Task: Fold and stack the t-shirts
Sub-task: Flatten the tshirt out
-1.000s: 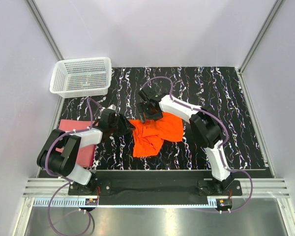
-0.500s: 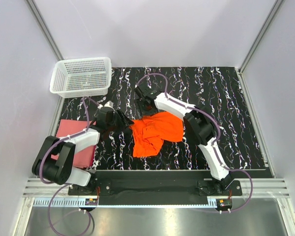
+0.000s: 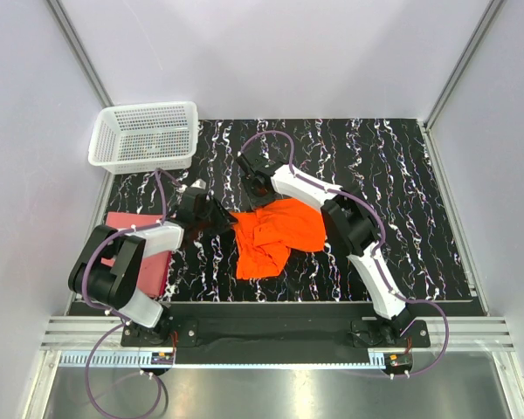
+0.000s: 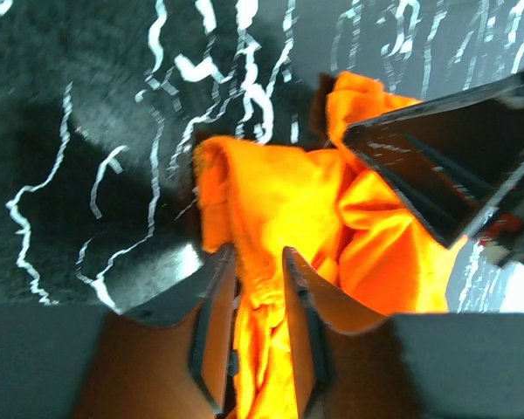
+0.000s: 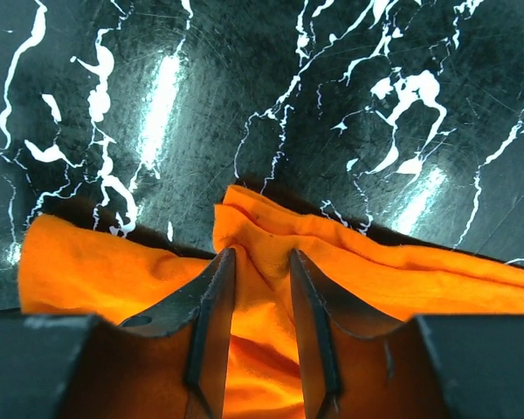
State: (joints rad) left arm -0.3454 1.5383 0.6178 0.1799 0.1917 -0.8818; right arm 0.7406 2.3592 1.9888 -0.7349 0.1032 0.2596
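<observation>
The bright orange t-shirt lies crumpled at the middle of the black marbled table. My left gripper is closing on a bunched fold at its left edge; the cloth fills the gap between the fingers in the left wrist view. My right gripper is part open over a fold at the shirt's far edge, seen between the fingers in the right wrist view. The dusty pink-red t-shirt lies flat at the near left, partly hidden by my left arm.
A white plastic mesh basket stands at the far left corner of the table. Grey walls and metal frame posts close in the table on three sides.
My right gripper has shifted slightly toward the far left. My left gripper has shifted slightly left and stays on the shirt's left edge.
</observation>
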